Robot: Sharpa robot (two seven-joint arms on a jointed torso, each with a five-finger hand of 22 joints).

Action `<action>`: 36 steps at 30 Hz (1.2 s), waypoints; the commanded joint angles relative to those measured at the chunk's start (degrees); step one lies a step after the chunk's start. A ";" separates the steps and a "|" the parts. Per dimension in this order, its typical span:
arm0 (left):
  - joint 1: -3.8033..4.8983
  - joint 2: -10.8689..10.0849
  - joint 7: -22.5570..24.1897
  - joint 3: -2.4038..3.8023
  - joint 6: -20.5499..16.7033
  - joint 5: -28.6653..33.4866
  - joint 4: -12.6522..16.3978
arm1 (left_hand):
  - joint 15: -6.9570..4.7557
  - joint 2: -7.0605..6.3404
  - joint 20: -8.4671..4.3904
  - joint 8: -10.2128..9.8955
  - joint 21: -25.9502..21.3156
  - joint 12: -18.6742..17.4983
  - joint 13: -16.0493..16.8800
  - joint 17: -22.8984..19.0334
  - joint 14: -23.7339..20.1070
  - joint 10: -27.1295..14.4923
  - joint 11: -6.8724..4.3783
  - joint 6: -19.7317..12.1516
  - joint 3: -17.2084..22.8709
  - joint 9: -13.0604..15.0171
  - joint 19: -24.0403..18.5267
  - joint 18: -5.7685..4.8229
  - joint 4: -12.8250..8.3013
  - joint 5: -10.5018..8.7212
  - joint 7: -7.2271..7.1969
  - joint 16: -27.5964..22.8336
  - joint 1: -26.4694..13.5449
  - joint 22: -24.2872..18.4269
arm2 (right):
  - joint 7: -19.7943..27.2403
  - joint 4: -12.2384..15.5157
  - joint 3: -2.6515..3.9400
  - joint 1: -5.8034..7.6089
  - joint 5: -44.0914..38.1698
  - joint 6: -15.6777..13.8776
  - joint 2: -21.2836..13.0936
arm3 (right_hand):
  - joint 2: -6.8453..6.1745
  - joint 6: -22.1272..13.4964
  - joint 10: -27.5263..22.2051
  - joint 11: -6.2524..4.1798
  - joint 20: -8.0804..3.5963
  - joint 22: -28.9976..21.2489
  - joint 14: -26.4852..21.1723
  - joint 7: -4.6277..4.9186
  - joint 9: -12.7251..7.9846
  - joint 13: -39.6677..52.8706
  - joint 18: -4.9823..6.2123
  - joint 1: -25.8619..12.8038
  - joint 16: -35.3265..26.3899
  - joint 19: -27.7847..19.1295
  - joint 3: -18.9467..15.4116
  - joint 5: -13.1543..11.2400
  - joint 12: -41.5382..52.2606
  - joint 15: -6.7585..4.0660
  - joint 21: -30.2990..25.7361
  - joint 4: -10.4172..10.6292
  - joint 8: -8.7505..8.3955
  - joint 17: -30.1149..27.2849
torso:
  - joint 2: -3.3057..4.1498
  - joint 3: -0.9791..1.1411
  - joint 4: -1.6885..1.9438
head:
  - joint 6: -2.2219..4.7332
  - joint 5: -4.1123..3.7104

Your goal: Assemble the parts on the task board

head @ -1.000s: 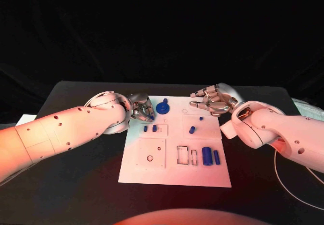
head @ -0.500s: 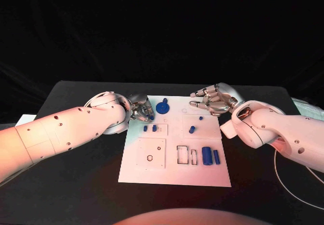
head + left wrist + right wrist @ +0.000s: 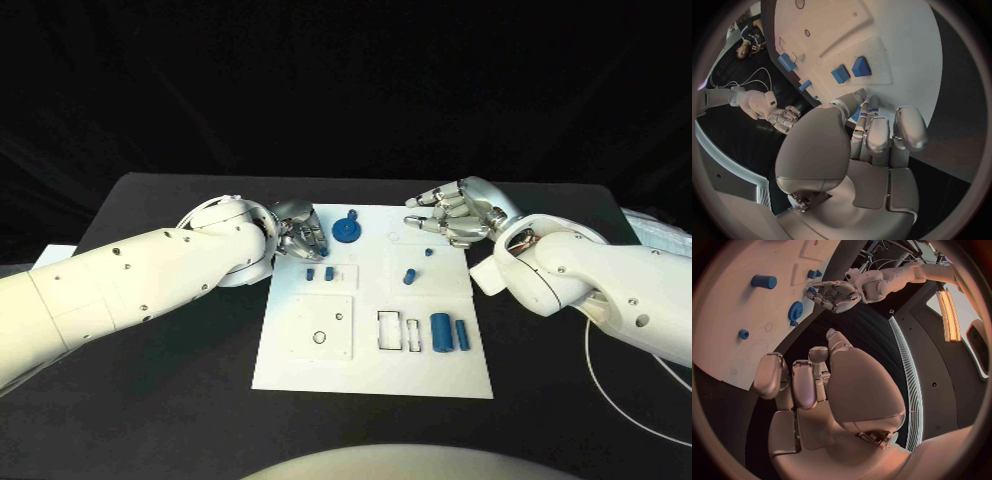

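Observation:
The white task board (image 3: 372, 362) lies mid-table. On it are a blue gear (image 3: 348, 230), two small blue blocks (image 3: 320, 273), a blue peg (image 3: 411, 277), a tiny blue stud (image 3: 430, 252) and two blue cylinders (image 3: 450, 334). My left hand (image 3: 300, 232) hovers at the board's far left corner beside the gear, fingers curled. A small blue piece (image 3: 856, 115) shows between its thumb and fingers, seen from across as a blue piece (image 3: 811, 290). My right hand (image 3: 459, 212) sits at the far right corner, fingers curled in with nothing in them.
The board carries a square recess (image 3: 325, 325) and narrow rectangular slots (image 3: 389, 330) near the front. A thin white cable (image 3: 599, 375) loops on the table at the right. Pale objects lie at the right edge (image 3: 658, 232) and the left edge (image 3: 55, 255).

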 commanded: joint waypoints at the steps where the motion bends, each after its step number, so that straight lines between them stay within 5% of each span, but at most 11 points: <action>1: 0.02 -0.24 0.34 0.03 -0.08 -0.09 0.19 | 0.42 -0.46 0.40 -0.23 -0.67 -0.61 -0.13 -0.10 0.14 -0.54 0.48 -0.61 0.56 -0.28 -0.23 -0.60 -0.04 0.33 0.09 0.32 -0.18 -0.22 | 0.05 -0.32 0.00 -0.04 -0.22 0.86 -0.01 | 0.30 0.39 -0.33 -0.09 -0.08 -0.18 2.05 -0.05 -0.02 -0.16 1.09 -0.38 -0.36 -0.48 0.19 0.19 0.05 -0.21 -0.28 0.18 -0.01 -0.20 | -0.01 -0.07 0.00 | 0.04 -0.07; 6: 0.24 -1.75 1.43 0.06 -0.96 3.80 1.12 | 1.15 -1.43 0.93 -0.29 -3.54 -1.76 -0.66 -2.22 -0.61 -2.84 1.46 -2.64 0.51 -0.89 -1.38 -0.10 -0.13 0.33 1.02 -0.66 -0.55 -2.25 | -0.27 -1.28 0.00 -0.04 -0.62 0.69 -0.25 | 0.57 0.11 -7.10 -0.11 -0.15 -6.22 -0.05 0.05 -0.09 -10.25 2.37 1.00 -6.36 -4.46 1.35 -0.08 -11.63 -0.25 -4.46 -0.46 -0.22 -7.01 | -0.10 -0.05 0.01 | 0.13 -0.40; 14: 2.23 -5.91 10.49 0.12 -7.97 19.27 3.63 | 1.38 -1.27 1.40 0.39 -11.42 -1.91 -1.21 -8.61 -3.49 -5.21 1.63 -2.60 1.08 -0.71 -4.88 1.50 -0.58 0.37 0.65 -4.08 0.05 -7.76 | -1.23 -3.47 0.01 0.03 -5.67 2.72 -0.88 | -0.62 1.91 -8.01 0.30 -0.24 -8.16 -0.04 0.36 0.04 -25.59 2.50 3.64 -12.67 -3.85 7.39 -1.93 -28.40 -0.12 -6.67 -1.44 0.19 -12.72 | -0.47 -0.06 0.18 | 0.51 -0.12; 19: 2.65 -8.78 20.07 0.02 -13.22 45.47 5.69 | 1.54 -0.14 1.64 1.38 -28.72 -0.38 -1.25 -25.36 -12.25 -5.32 1.79 -0.57 1.70 -0.57 -13.93 4.57 -0.75 0.27 0.85 -14.57 0.53 -19.58 | -1.97 -3.98 0.04 0.30 -20.17 8.55 -1.29 | -1.42 4.29 -7.31 0.75 0.08 -6.24 0.68 0.45 0.15 -33.27 2.13 4.78 -12.07 -2.24 11.08 -3.43 -36.41 0.28 -5.37 -2.83 0.66 -11.91 | -0.77 -0.20 0.20 | 0.75 -0.43; 21: 2.57 -10.55 24.81 -0.26 -12.95 61.65 7.65 | 1.31 0.82 1.50 2.12 -29.98 1.36 -0.73 -26.95 -13.76 -3.28 1.45 0.63 1.65 -0.39 -15.19 4.76 -1.08 0.21 0.84 -15.94 1.14 -20.22 | -2.96 -3.86 0.05 0.52 -26.98 10.79 -1.56 | -2.15 5.71 -5.51 0.54 0.01 -4.77 1.05 -0.06 0.19 -36.72 1.83 4.48 -11.16 -1.32 12.52 -3.84 -39.61 0.11 -4.38 -3.34 0.81 -10.86 | -0.86 -0.32 0.15 | 1.08 -1.30; 25: 2.13 -13.09 30.42 -0.50 -12.41 74.83 10.62 | 1.14 1.57 1.36 2.71 -30.60 3.05 -0.22 -27.44 -13.92 -2.46 0.91 1.18 -0.10 -0.41 -15.59 4.77 -0.70 0.12 0.44 -16.08 0.27 -20.52 | -6.03 -3.72 0.06 0.78 -37.65 13.31 -1.77 | -2.79 6.81 -5.16 0.72 0.06 -4.02 1.22 -0.28 0.18 -39.81 1.67 3.87 -10.63 -0.90 13.72 -4.42 -42.61 0.20 -3.86 -3.75 0.76 -10.27 | -1.09 -0.66 0.23 | 1.48 -2.48; 29: 1.54 -14.95 33.27 -0.72 -11.78 80.58 12.89 | 1.21 1.92 1.46 2.85 -31.13 3.80 0.00 -27.68 -13.96 -2.67 0.88 1.03 -1.58 -0.50 -15.68 4.68 0.19 0.11 0.33 -16.01 -1.10 -20.87 | -9.59 -3.60 0.07 0.89 -46.89 15.38 -1.52 | -3.44 7.51 -5.37 0.74 0.13 -3.67 1.02 -0.68 0.17 -41.73 1.62 3.15 -11.22 -0.73 14.33 -6.69 -44.32 0.25 -3.65 -3.59 0.69 -10.91 | -1.33 -0.88 0.35 | 2.67 -3.96; 32: 0.92 -15.86 34.38 -0.83 -11.14 82.24 14.24 | 1.22 2.07 1.49 2.93 -31.39 4.10 0.08 -27.79 -14.00 -2.85 0.88 0.99 -2.19 -0.52 -15.68 4.69 0.46 0.11 0.33 -15.97 -1.47 -21.06 | -11.78 -3.53 0.06 0.92 -51.87 16.96 -1.16 | -4.27 7.20 -5.99 1.16 0.29 -3.59 0.78 -0.35 -0.02 -43.19 1.59 2.81 -11.97 -0.68 14.88 -7.65 -45.62 0.52 -3.61 -3.51 0.10 -11.70 | -1.39 -0.97 0.42 | 2.82 -4.69; 36: 0.38 -17.05 35.25 -0.95 -10.42 82.22 15.82 | 1.21 2.24 1.49 2.97 -31.58 4.29 0.13 -27.89 -14.09 -3.05 0.88 0.92 -2.48 -0.55 -15.67 4.70 0.45 0.15 0.31 -15.99 -1.41 -21.19 | -13.83 -3.66 0.04 0.90 -55.17 18.04 -0.39 | -5.15 6.98 -6.12 1.44 0.49 -3.70 0.63 -0.16 -0.13 -44.42 1.61 2.12 -12.55 -0.74 15.09 -8.36 -46.44 0.70 -3.72 -3.22 -0.42 -12.28 | -1.20 -1.09 0.18 | 2.91 -4.74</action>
